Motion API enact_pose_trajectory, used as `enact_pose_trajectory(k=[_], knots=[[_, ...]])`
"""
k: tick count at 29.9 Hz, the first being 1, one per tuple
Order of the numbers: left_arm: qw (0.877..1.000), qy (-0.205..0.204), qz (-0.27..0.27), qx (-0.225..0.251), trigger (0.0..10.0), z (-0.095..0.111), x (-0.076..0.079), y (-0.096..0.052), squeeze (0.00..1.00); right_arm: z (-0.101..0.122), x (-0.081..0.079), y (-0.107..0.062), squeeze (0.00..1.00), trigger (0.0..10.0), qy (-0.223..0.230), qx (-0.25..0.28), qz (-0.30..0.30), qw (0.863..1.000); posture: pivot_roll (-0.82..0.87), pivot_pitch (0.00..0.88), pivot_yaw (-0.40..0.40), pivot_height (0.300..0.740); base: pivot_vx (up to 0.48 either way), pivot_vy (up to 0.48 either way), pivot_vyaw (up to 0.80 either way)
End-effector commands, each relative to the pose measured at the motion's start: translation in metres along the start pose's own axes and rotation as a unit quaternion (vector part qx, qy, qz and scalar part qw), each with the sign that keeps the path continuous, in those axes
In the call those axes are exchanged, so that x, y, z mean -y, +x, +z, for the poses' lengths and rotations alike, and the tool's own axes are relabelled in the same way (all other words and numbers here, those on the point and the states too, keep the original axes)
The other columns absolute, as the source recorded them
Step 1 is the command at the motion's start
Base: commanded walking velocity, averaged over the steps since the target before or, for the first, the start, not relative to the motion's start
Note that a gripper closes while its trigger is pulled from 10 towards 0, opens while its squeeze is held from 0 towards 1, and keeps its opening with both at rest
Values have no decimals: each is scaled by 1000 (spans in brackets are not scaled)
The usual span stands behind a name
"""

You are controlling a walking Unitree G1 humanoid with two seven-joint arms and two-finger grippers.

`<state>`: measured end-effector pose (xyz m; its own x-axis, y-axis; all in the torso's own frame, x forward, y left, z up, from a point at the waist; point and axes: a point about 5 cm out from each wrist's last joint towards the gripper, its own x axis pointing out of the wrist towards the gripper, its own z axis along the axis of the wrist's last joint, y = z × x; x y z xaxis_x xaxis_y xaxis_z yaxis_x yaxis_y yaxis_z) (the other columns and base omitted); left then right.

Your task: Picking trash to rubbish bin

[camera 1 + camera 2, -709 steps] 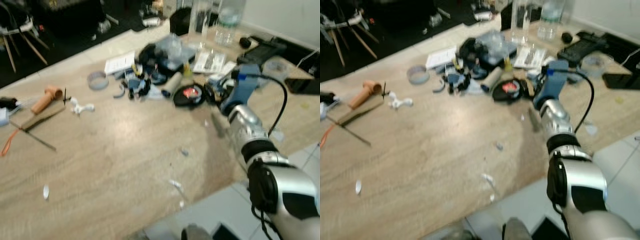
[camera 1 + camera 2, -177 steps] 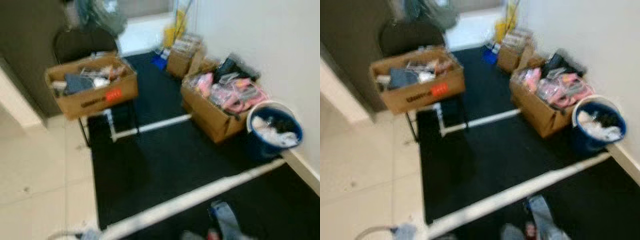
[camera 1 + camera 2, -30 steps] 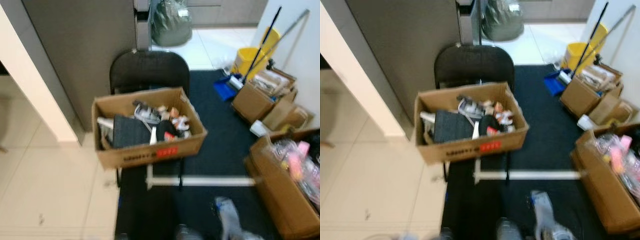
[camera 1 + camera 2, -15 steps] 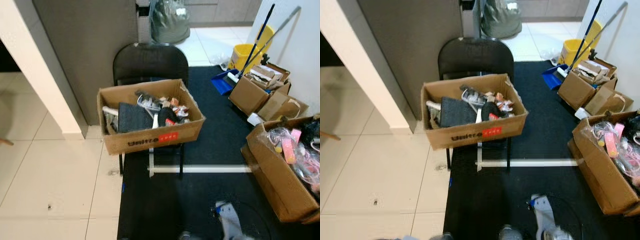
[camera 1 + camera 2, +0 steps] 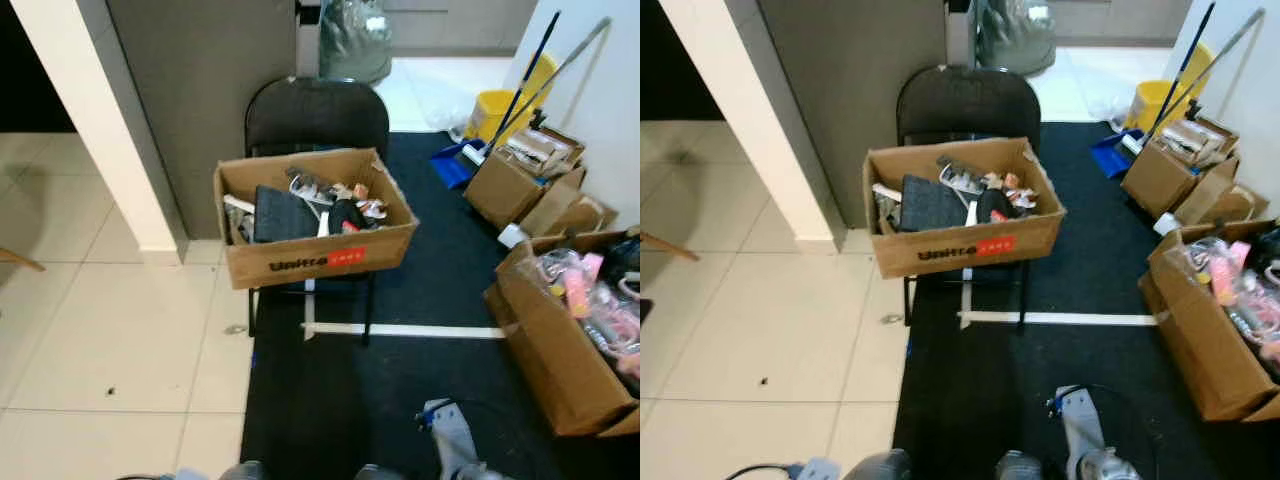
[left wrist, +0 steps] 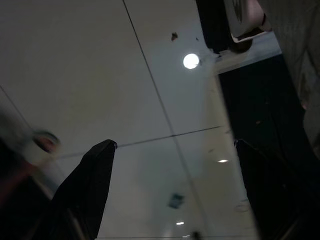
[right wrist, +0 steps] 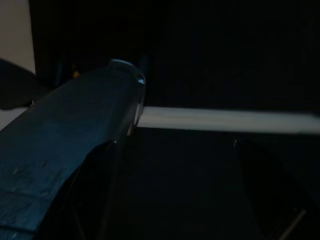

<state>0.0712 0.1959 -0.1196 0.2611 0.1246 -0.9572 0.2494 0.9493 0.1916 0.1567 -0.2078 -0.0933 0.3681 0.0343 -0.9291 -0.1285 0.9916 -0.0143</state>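
Matt brown cardboard box (image 5: 320,262) — on a black padded chair (image 5: 318,115); glossy pale floor tiles (image 5: 120,330); dark matt carpet (image 5: 360,400).

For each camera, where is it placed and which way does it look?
Head, two eyes: forward and down at a cardboard box on a black chair; the right gripper shows low.
Left wrist: along the left gripper at pale floor tiles.
Right wrist: along its fingers at the dark mat.
Shared: the mat's white stripe.
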Motion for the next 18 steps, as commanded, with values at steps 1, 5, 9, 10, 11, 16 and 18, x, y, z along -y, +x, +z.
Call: enact_pose_trajectory(k=[1, 5, 9, 10, 11, 16, 18], knots=[[1000, 2, -12, 16, 10000, 9, 7, 0, 0, -13, -2, 0, 0, 10000, -3, -26, 0, 1000, 47, 65, -18, 740, 0, 0, -788], [1000, 2, -12, 17, 10000, 8, 8, 0, 0, -14, -1, 0, 0, 10000, -6, -30, -1, 1000, 48, 67, -18, 740, 0, 0, -788], [1000, 3, -15, 15, 10000, 7, 9, 0, 0, -17, -1, 0, 0, 10000, -9, -35, -5, 999, 48, 77, -17, 740, 0, 0, -788], [1000, 3, -15, 15, 10000, 7, 10, 0, 0, -18, 0, -1, 0, 10000, -10, -36, -6, 999, 48, 77, -17, 740, 0, 0, -788], [1000, 3, -16, 15, 10000, 6, 10, 0, 0, -19, 0, -1, 0, 10000, -12, -38, -6, 999, 48, 77, -17, 740, 0, 0, -788], [1000, 4, -16, 14, 10000, 6, 11, 0, 0, -20, 1, -1, 0, 10000, -11, -39, -10, 999, 50, 75, -18, 740, 0, 0, -788], [1000, 5, -16, 14, 10000, 6, 11, 0, 0, -20, 1, -1, 0, 10000, -12, -40, -11, 999, 50, 75, -18, 740, 0, 0, -788]])
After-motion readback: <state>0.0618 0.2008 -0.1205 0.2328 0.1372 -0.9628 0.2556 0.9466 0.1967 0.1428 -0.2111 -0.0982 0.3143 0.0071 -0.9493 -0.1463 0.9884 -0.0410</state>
